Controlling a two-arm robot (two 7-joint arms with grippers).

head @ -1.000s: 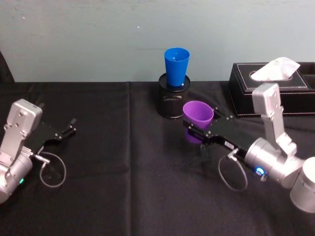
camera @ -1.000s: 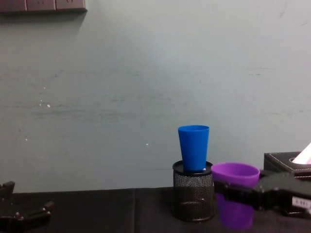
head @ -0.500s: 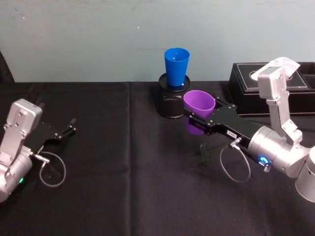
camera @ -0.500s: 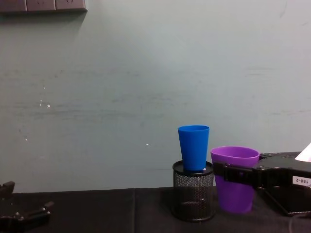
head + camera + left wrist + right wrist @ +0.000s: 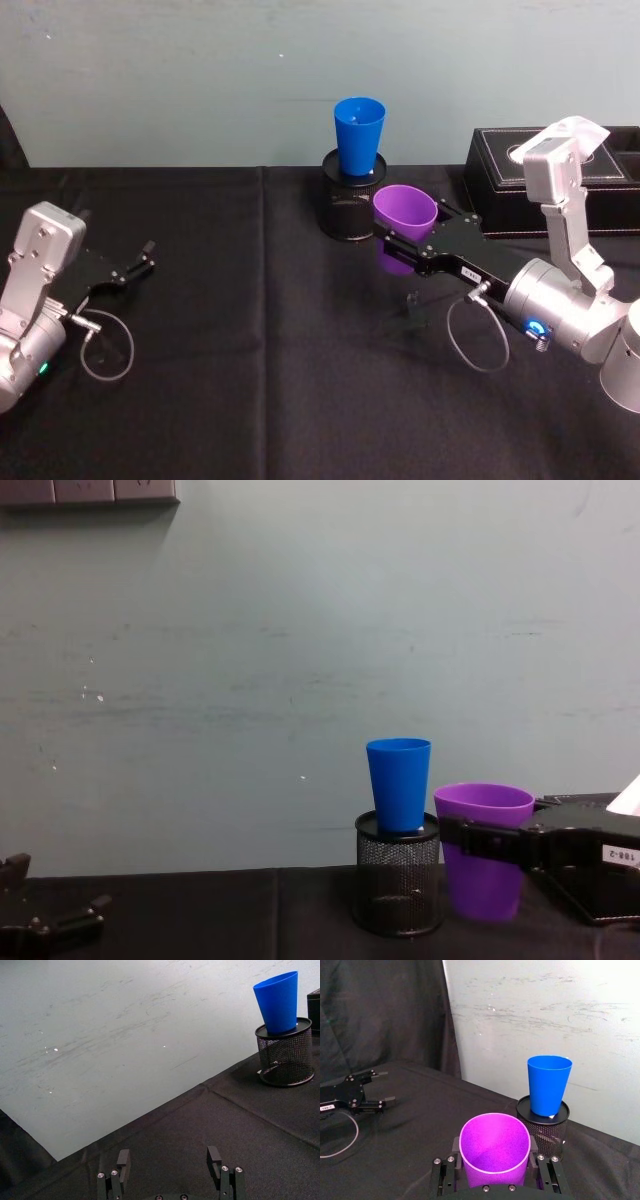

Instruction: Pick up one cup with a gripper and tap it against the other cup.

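The purple cup (image 5: 404, 214) (image 5: 484, 852) (image 5: 494, 1148) hangs upright above the table, with my right gripper (image 5: 399, 243) (image 5: 470, 838) shut on its sides. It is just right of and in front of the blue cup (image 5: 359, 135) (image 5: 398, 783) (image 5: 548, 1085) (image 5: 278, 1001), which stands upright on a black mesh pen pot (image 5: 351, 204) (image 5: 398, 885). In the chest view a narrow gap separates the two cups. My left gripper (image 5: 135, 266) (image 5: 170, 1168) rests open and empty at the table's left side.
A black tissue box (image 5: 495, 190) with a white tissue sits at the back right, behind my right arm. Black cloth (image 5: 250, 350) covers the table, and a pale wall (image 5: 200, 80) rises right behind the pen pot.
The right gripper lifted the purple cup off the table and raised it straight up during the first half second. Since then it has barely moved. The left arm stayed still.
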